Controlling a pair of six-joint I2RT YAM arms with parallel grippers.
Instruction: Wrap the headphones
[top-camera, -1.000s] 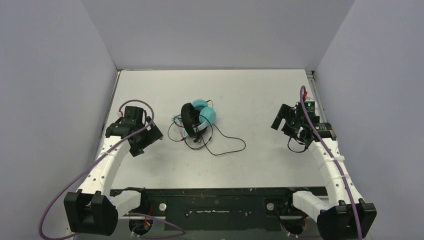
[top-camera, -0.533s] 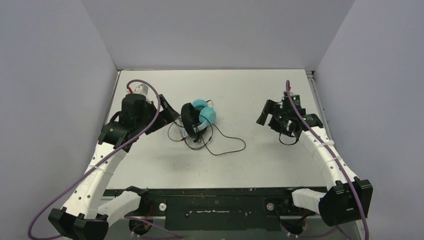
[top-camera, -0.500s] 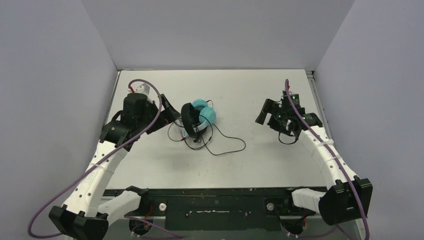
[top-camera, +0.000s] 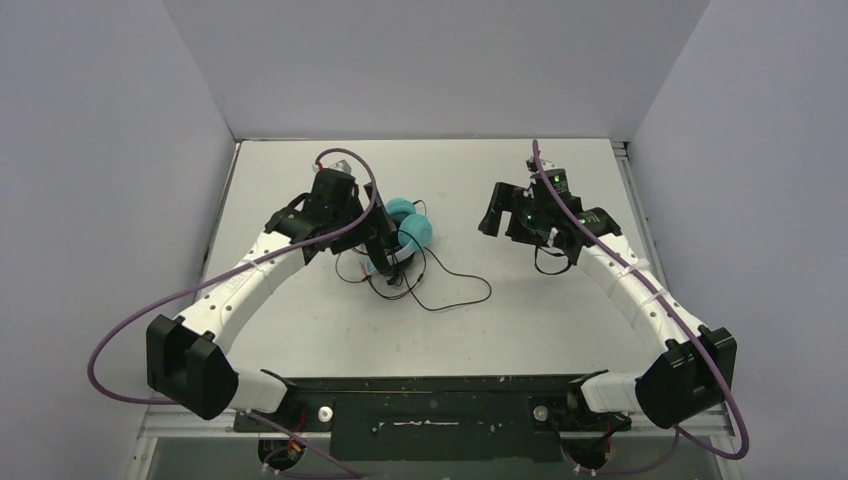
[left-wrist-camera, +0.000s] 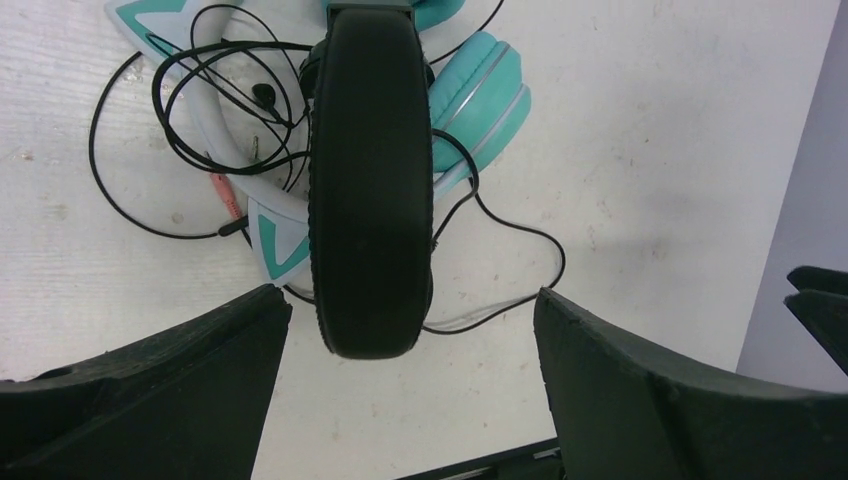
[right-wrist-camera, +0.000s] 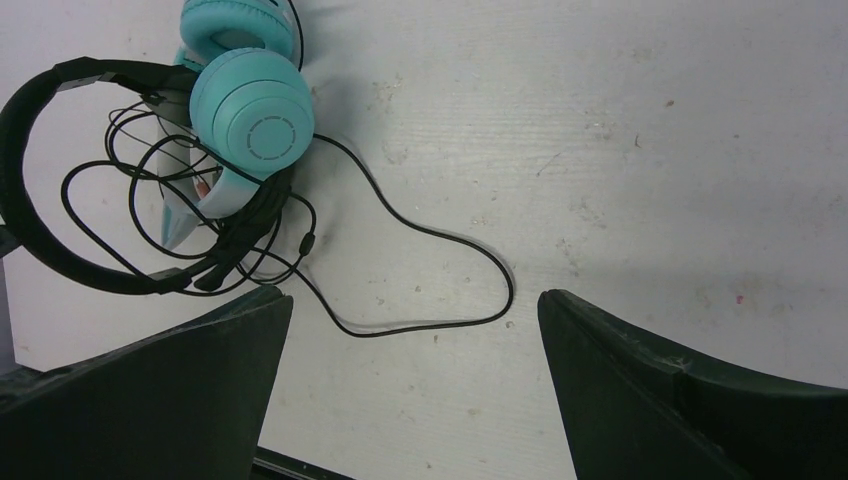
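Observation:
The headphones lie mid-table: round teal ear cups and a pale headband with cat-ear points. All-black headphones lie across them, amid tangled thin black cable. One cable loop trails right over the table. My left gripper hovers open just left of the pile, its jaws wide to either side of the black headband's end, touching nothing. My right gripper hangs open to the right of the pile, with the cable loop just beyond its fingertips.
Grey walls enclose the white table on the left, back and right. A black rail runs along the near edge between the arm bases.
Both arms have swung inward toward the headphones. The left gripper went from the table's left side to the pile; the right moved left and farther back. Nothing was grasped.

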